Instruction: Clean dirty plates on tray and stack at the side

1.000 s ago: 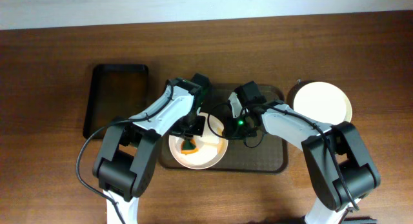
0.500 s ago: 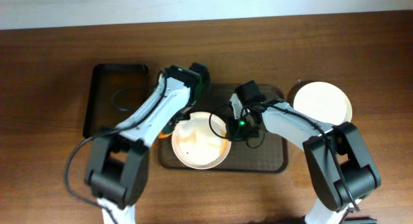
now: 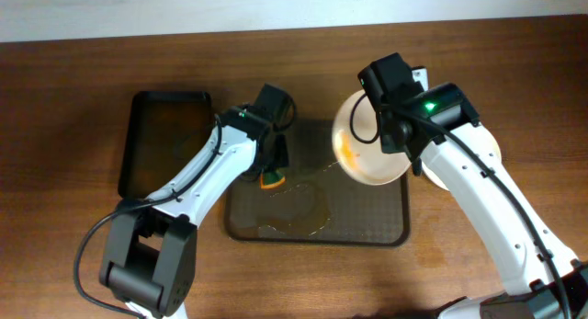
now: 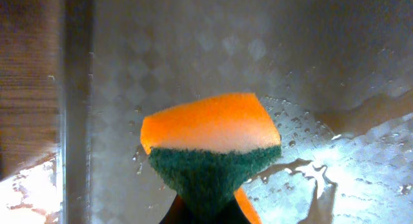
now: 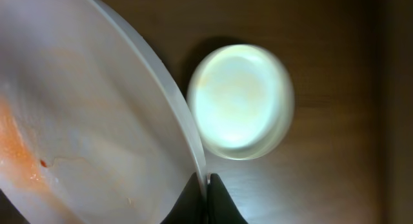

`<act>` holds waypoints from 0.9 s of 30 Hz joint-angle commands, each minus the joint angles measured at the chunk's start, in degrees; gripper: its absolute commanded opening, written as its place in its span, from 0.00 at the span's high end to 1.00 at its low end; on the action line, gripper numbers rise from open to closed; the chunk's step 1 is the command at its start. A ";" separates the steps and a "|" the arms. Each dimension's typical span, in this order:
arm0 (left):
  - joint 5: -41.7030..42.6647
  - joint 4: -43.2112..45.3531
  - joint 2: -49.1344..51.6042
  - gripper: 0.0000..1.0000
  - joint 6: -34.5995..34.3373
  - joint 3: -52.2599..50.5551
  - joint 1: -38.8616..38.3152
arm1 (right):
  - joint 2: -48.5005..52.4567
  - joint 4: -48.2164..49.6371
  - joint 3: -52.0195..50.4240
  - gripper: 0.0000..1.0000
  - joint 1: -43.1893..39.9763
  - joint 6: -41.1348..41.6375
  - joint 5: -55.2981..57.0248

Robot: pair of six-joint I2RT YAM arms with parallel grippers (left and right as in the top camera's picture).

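Two plates seen. Right gripper (image 5: 208,187) clamped on rim of smeared plate (image 5: 84,121), tilted above tray (image 3: 367,218) right end; second plate (image 5: 240,101) on table (image 3: 73,126). Left gripper (image 3: 273,161) pinches one sponge (image 4: 210,130) over wet tray.

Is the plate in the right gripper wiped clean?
No, the plate pinched by the right gripper shows an orange smear across its face.

Overhead view: even, diffuse light, sharp focus. Left wrist view: strong glare on the wet tray (image 4: 361,166); sponge (image 4: 210,146) slightly soft. Right wrist view: dim; near plate (image 5: 84,121) blurred, far plate (image 5: 240,101) overexposed, possibly motion-smeared.
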 commanded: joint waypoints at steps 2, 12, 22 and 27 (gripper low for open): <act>2.27 5.70 -0.13 1.00 1.09 -7.15 0.20 | -0.44 -0.92 1.46 0.96 3.28 4.90 16.22; 2.32 7.69 -0.13 1.00 1.07 -8.55 0.17 | -0.33 -0.55 1.46 0.96 15.87 5.62 36.57; 3.61 7.58 -0.13 1.00 1.14 -8.55 0.09 | 3.56 2.80 -2.08 0.96 -1.53 12.00 -13.33; 3.82 7.65 -0.13 1.00 1.16 -8.55 0.02 | 6.69 15.10 -17.07 0.96 -5.20 12.00 -25.35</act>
